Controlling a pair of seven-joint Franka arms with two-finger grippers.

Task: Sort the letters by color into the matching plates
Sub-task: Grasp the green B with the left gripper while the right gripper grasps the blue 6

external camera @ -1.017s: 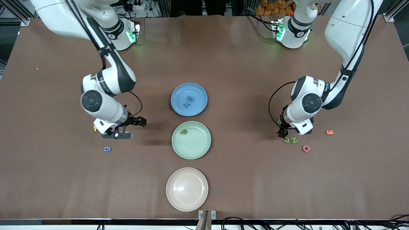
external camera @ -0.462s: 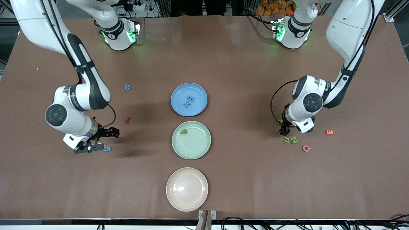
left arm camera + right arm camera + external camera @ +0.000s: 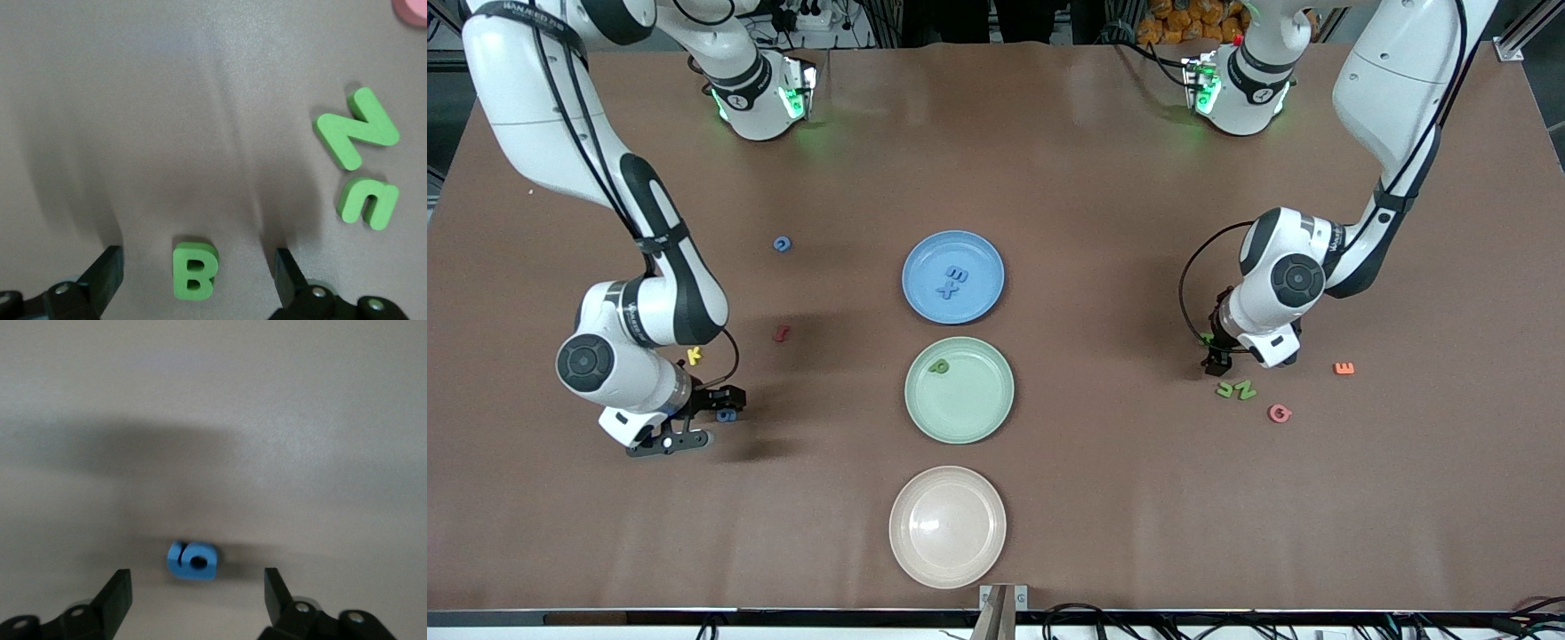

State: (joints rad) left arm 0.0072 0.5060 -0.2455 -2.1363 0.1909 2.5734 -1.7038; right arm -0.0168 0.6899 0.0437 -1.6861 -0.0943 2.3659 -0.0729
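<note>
The cream plate lies nearest the front camera. The right hand is low over the tabletop, fingers wide apart around the blue 6, gripping nothing. The left hand likewise straddles a green B, open and empty. The green plate and blue plate lie farther.

right gripper | moved over blue 6 | jaws straddling it

Robotics lab: twin bench-mounted arms
</note>
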